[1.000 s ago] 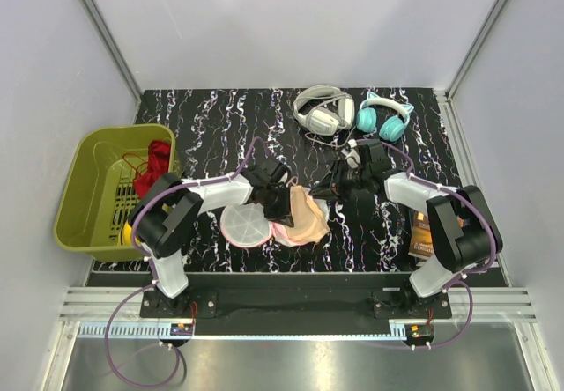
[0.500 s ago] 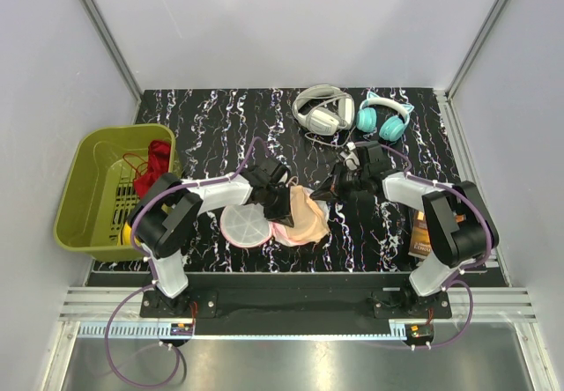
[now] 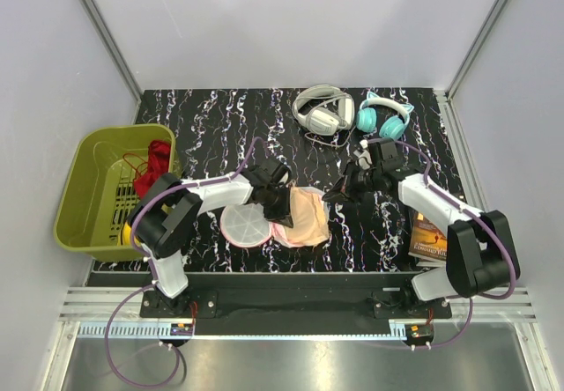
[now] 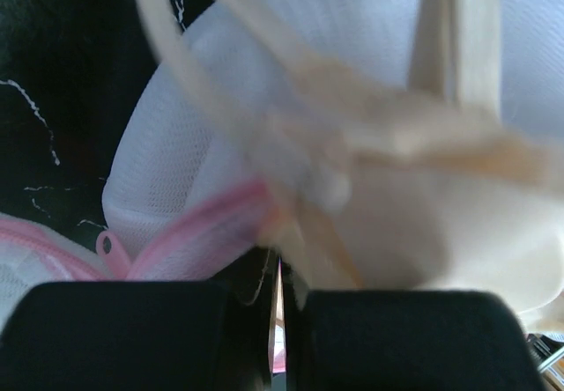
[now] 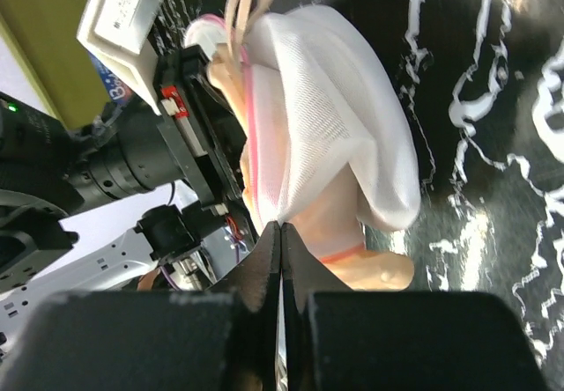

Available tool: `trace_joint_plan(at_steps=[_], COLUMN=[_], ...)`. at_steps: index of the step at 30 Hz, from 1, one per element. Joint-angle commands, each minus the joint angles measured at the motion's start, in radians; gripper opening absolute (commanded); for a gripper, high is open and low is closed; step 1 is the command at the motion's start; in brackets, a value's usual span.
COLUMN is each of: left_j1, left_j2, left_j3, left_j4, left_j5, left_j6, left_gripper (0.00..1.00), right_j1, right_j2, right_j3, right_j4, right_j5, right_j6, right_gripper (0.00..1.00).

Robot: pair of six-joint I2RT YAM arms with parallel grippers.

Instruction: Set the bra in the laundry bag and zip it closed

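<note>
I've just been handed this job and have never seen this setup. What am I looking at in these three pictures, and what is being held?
Two robot arms are bolted at the near edge of the table. The wide picture looks down from above and behind them. The other two come from a camera on each wrist, with that hand's black fingers at the bottom. On the table lie the white mesh laundry bag, with the peach bra partly under its mesh, white headphones, teal headphones and a book. A green basket at the left holds a red garment. The left hand is shut on the bag's pink zip edge. The right hand is shut too, its tips at the mesh edge; whether it grips the mesh is unclear.
</note>
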Motion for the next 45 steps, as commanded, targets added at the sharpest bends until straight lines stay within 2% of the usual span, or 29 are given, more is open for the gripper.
trace_joint_plan(at_steps=[1, 4, 6, 9, 15, 21, 22, 26, 29, 31, 38, 41, 45], left_j1=[0.000, -0.002, -0.002, -0.009, -0.043, -0.058, -0.057, -0.054, -0.054, -0.054, -0.043, -0.043, -0.043], left_j2=[0.008, -0.048, -0.090, -0.105, -0.061, 0.045, 0.059, 0.141, 0.197, 0.197, 0.192, 0.171, 0.126], left_j3=[0.019, 0.078, 0.123, 0.170, 0.230, 0.215, 0.211, 0.207, 0.183, 0.171, 0.145, 0.143, 0.143], left_j4=[-0.125, -0.164, -0.168, -0.170, -0.156, -0.012, 0.043, 0.094, 0.126, 0.131, 0.123, 0.119, 0.088], left_j5=[-0.114, -0.111, -0.072, -0.005, 0.067, 0.153, 0.143, 0.098, 0.074, 0.039, -0.020, -0.029, -0.031], left_j6=[0.059, 0.068, 0.063, 0.033, -0.010, -0.119, -0.134, -0.162, -0.162, -0.150, -0.113, -0.084, -0.050], left_gripper=[0.05, 0.11, 0.18, 0.23, 0.19, 0.17, 0.17, 0.15, 0.14, 0.13, 0.14, 0.14, 0.16], right_j1=[-0.007, -0.005, -0.007, -0.005, -0.005, -0.007, -0.007, -0.016, -0.022, -0.035, -0.045, -0.044, -0.045], right_j2=[-0.041, -0.026, -0.026, -0.020, -0.012, -0.035, -0.047, -0.119, -0.153, -0.159, -0.169, -0.146, -0.074], right_j3=[0.019, 0.028, 0.034, 0.052, 0.065, 0.071, 0.065, 0.051, 0.100, 0.144, 0.195, 0.212, 0.203], right_j4=[-0.095, -0.095, -0.095, -0.095, -0.095, -0.092, -0.093, -0.122, -0.210, -0.279, -0.355, -0.372, -0.371], right_j5=[0.025, 0.018, 0.024, 0.021, 0.013, -0.005, -0.007, 0.005, 0.028, 0.050, 0.016, 0.021, 0.068], right_j6=[-0.031, -0.038, -0.038, -0.026, -0.005, 0.058, 0.070, 0.138, 0.138, 0.118, 0.152, 0.098, -0.174], right_gripper=[0.00, 0.00, 0.00, 0.00, 0.00, 0.00, 0.00, 0.00, 0.00, 0.00, 0.00, 0.00, 0.00])
